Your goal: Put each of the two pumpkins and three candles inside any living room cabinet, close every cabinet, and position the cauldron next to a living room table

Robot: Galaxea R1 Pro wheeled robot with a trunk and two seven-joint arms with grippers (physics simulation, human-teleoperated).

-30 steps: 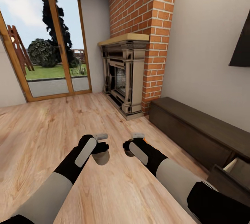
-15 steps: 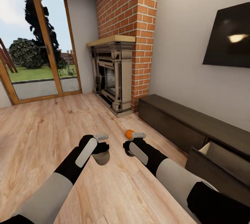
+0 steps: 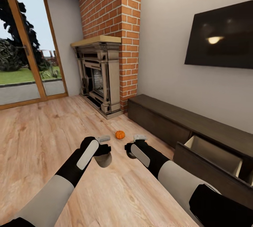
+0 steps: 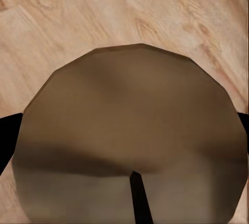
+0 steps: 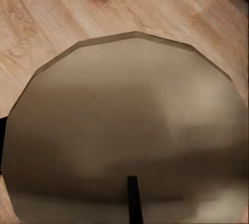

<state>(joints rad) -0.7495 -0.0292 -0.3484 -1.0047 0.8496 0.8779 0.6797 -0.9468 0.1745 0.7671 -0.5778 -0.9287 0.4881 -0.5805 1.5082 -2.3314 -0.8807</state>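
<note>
Over on the left, the glass doors (image 3: 24, 62) look out on grass and dark trees, and the plank floor (image 3: 42, 132) runs bare across the room. Here's the left gripper (image 3: 102, 149), held out low over the boards and clenched around a candle (image 4: 129, 146); the left wrist view looks straight onto its faceted, brownish end, with floor planks behind it. Just beyond and between the two grippers, a pumpkin (image 3: 120, 134) sits alone on the floor, in front of the fireplace (image 3: 96, 76), apart from both grippers. The right wrist view catches that same orange pumpkin on the boards past the load. And the right gripper (image 3: 135, 148) is grasping a second candle (image 5: 129, 130), its many-sided end big and grey-beige before that camera. Behind stands the red brick chimney (image 3: 116, 26). Moving right, the long dark cabinet (image 3: 158, 118) hugs the wall, with one drawer (image 3: 214, 156) pulled out toward the room, showing pale beige insides. Above it hangs a black television (image 3: 221, 37) on the white wall.
</note>
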